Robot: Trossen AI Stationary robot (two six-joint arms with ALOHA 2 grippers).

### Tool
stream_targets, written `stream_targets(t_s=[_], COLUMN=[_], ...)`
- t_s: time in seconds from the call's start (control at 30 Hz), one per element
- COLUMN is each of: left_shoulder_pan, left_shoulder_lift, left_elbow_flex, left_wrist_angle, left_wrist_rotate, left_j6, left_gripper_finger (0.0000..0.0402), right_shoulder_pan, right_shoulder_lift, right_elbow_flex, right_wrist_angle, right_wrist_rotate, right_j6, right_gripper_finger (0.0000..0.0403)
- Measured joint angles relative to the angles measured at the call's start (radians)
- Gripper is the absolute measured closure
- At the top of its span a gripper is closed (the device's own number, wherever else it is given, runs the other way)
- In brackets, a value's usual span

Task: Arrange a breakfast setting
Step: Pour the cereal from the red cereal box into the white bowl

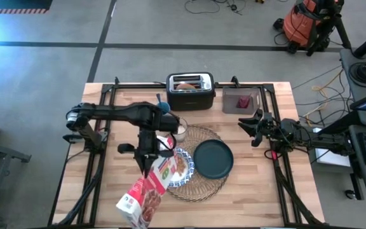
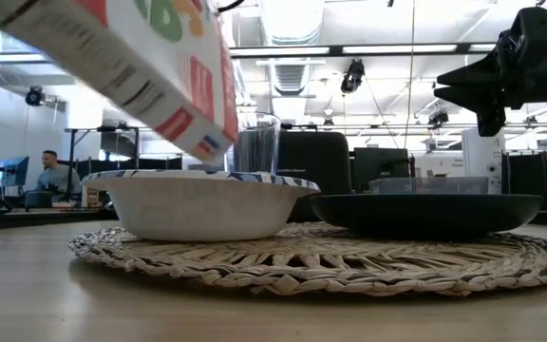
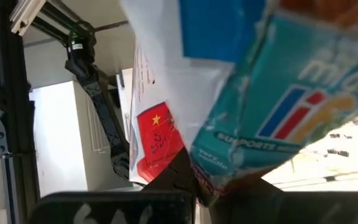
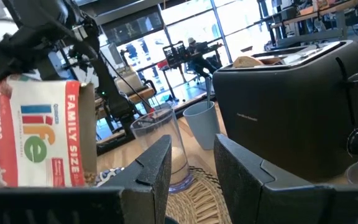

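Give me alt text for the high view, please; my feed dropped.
The left gripper tilts a red-and-white cereal box over the blue-and-white patterned bowl, beside the dark teal plate on the round woven straw placemat. The right gripper waits open near the black-and-silver toaster.

Reading "life" and "FAMILY SIZE" on the cereal box (image 4: 39, 140) in the right wrist view; "SUPPORTS" on the same box up close in the left wrist view. "Cinnamon" and a small "very vanilla" also legible.
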Motion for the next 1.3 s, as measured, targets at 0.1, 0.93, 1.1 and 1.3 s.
stream_targets(t_s=[0.1,0.93,1.1,1.3], left_shoulder_pan=[-0.002,-0.021,-0.027,-0.034], left_shoulder_lift=[0.013,0.043,0.043,0.050], left_elbow_flex=[0.010,0.052,0.042,0.041], left_wrist_angle=[0.000,0.034,0.032,0.032], left_wrist_rotate=[-0.003,-0.010,-0.012,-0.017], left_j6=[0.004,0.054,0.067,0.092], left_gripper_finger=[0.0402,0.0402,0.0402,0.0402], right_shoulder_pan=[0.000,0.000,0.000,0.000], right_shoulder_lift=[0.000,0.000,0.000,0.000], right_elbow_flex=[0.000,0.000,0.000,0.000], right_wrist_angle=[0.000,0.000,0.000,0.000], right_wrist_rotate=[0.000,0.000,0.000,0.000], right_j6=[0.000,0.000,0.000,0.000], right_gripper_finger=[0.0291,0.0291,0.0291,0.0291])
